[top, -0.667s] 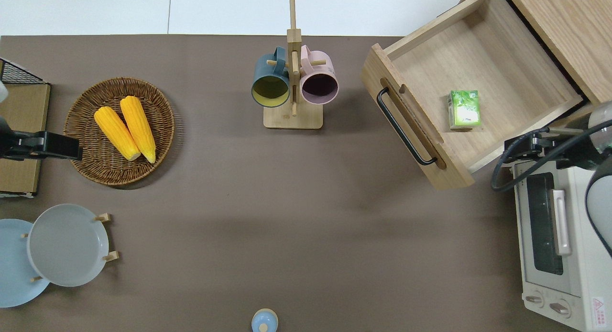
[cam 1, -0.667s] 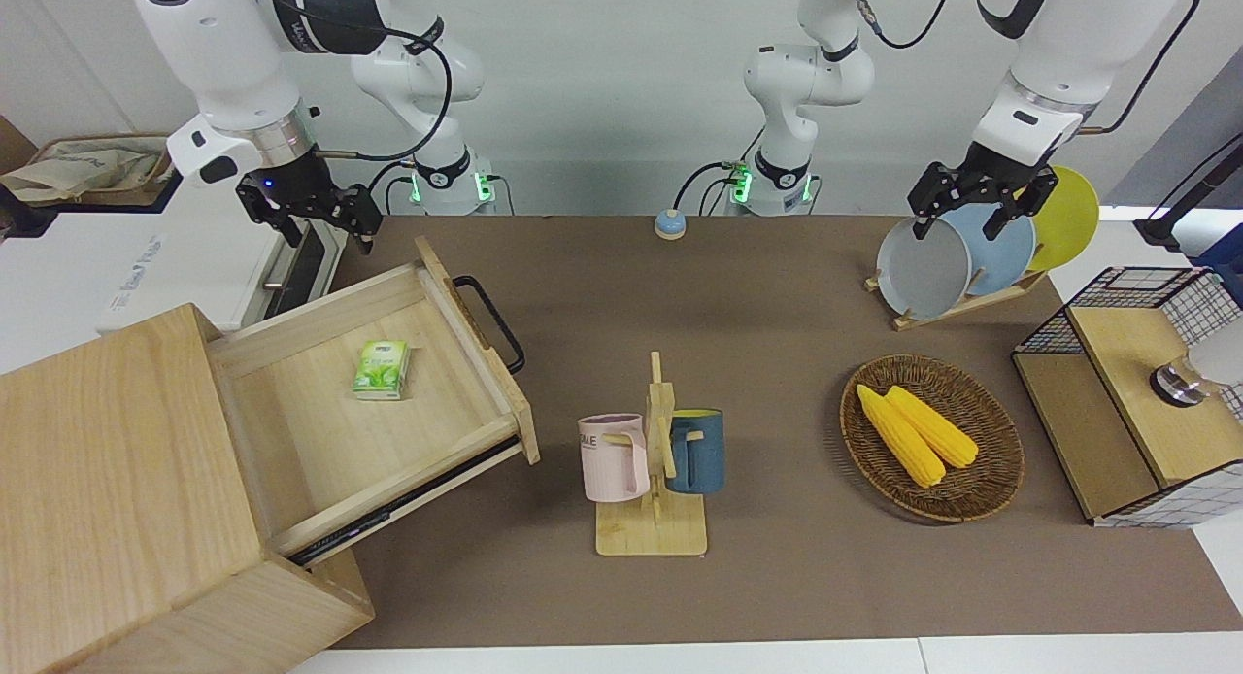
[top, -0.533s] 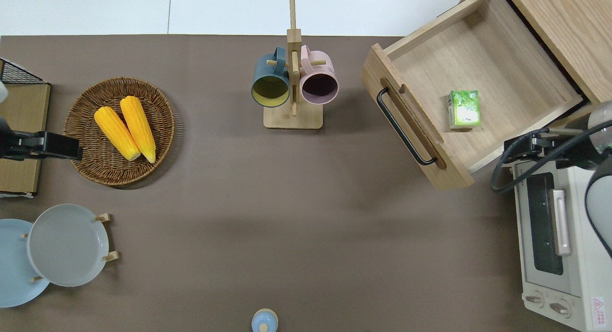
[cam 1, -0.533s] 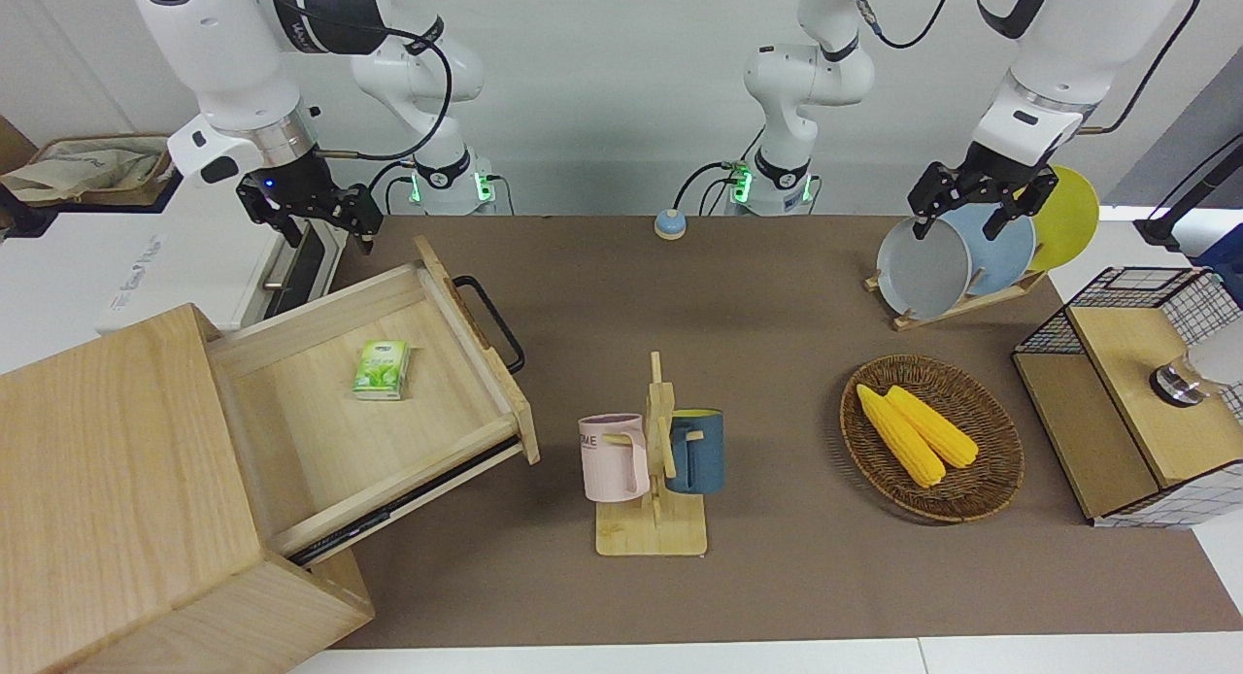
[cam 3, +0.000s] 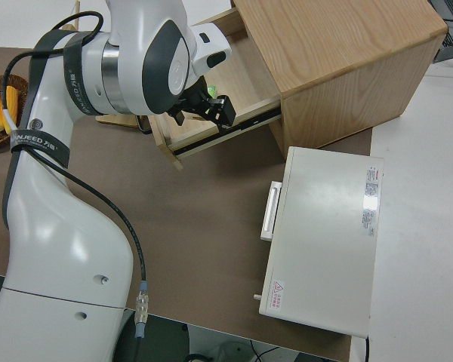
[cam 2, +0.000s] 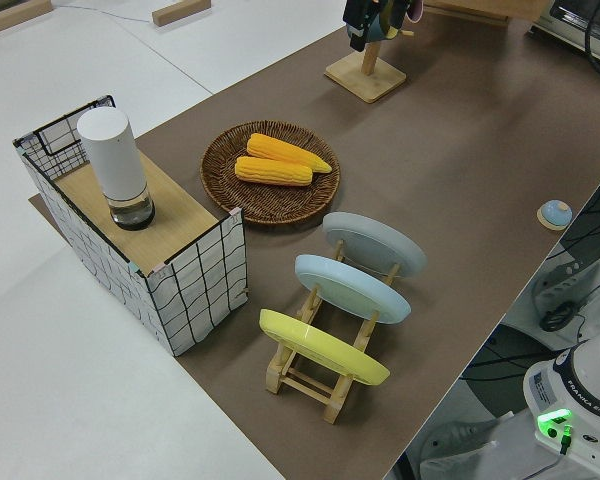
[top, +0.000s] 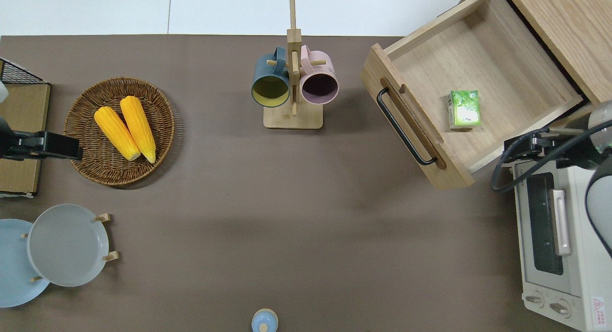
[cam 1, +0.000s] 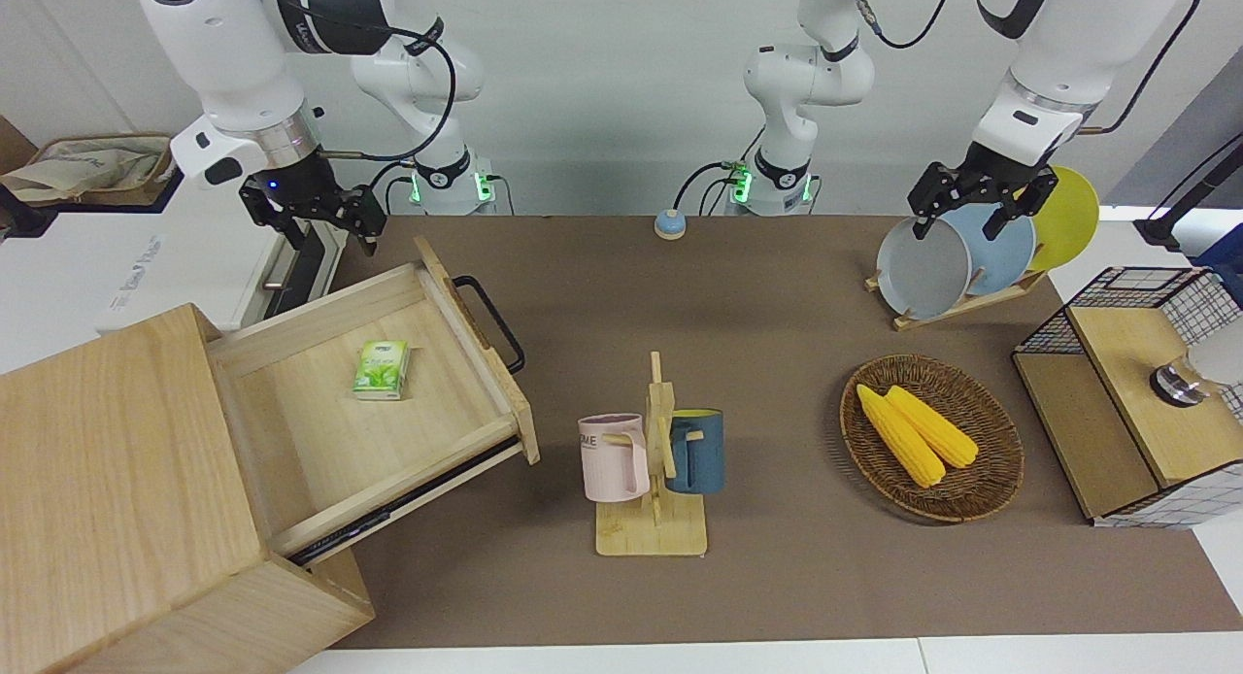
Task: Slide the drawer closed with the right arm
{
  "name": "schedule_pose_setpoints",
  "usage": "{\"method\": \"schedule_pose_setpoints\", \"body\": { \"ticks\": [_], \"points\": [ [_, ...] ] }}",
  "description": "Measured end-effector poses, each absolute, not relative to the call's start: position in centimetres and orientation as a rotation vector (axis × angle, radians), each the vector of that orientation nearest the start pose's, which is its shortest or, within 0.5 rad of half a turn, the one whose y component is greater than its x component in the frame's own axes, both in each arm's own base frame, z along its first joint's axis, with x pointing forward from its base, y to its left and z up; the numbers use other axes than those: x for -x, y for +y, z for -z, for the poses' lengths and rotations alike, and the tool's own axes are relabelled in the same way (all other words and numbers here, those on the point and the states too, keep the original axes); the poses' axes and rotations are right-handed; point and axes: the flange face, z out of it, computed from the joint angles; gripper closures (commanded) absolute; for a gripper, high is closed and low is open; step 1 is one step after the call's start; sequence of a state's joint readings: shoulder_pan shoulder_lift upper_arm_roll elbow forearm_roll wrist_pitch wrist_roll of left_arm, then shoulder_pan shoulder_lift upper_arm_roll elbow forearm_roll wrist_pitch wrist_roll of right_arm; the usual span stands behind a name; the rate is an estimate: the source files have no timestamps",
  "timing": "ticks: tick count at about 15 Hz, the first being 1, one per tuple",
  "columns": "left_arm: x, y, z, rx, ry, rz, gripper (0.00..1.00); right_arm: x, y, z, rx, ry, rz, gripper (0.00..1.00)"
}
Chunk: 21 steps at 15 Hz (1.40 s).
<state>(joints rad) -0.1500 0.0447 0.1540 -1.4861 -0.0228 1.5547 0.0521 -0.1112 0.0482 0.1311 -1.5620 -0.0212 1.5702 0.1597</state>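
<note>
The drawer of pale wood stands pulled far out of the big cabinet, its black loop handle facing the middle of the table. A green packet lies in it. The drawer also shows in the overhead view, with the handle. My right gripper, blue wrist light on, is open and empty in the air. In the overhead view it is over the drawer's side wall nearest the robots, next to the white oven. It touches nothing. My left arm is parked, its gripper open.
A mug stand with a pink and a blue mug stands mid-table, close to the drawer's front. A wicker basket with two corn cobs, a plate rack, a wire-mesh box and a blue bell are also on the table.
My right gripper has hardly moved. The drawer has not moved.
</note>
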Motion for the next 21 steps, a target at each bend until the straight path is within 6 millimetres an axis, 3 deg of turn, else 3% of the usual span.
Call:
{"method": "schedule_pose_setpoints", "body": {
  "ticks": [3,4,5,6,8,9,21],
  "points": [
    [-56.73,-0.24,-63.82,3.156,0.077,0.039,0.0,-56.99,0.72,-60.26,3.151,0.22,-0.056,0.032],
    [-56.73,-0.24,-63.82,3.156,0.077,0.039,0.0,-57.01,0.73,-60.3,3.151,0.219,-0.054,0.1],
    [-56.73,-0.24,-63.82,3.156,0.077,0.039,0.0,-57.02,0.75,-60.32,3.151,0.218,-0.054,0.211],
    [-56.73,-0.24,-63.82,3.156,0.077,0.039,0.0,-57.02,0.77,-60.34,3.151,0.216,-0.053,0.504],
    [-56.73,-0.24,-63.82,3.156,0.077,0.039,0.0,-57.02,0.77,-60.41,3.151,0.213,-0.051,0.932],
    [-56.73,-0.24,-63.82,3.156,0.077,0.039,0.0,-57.0,0.78,-60.5,3.151,0.211,-0.051,0.999],
    [-56.73,-0.24,-63.82,3.156,0.077,0.039,0.0,-56.79,1.28,-61.1,3.153,0.194,-0.063,1.0]
  ]
}}
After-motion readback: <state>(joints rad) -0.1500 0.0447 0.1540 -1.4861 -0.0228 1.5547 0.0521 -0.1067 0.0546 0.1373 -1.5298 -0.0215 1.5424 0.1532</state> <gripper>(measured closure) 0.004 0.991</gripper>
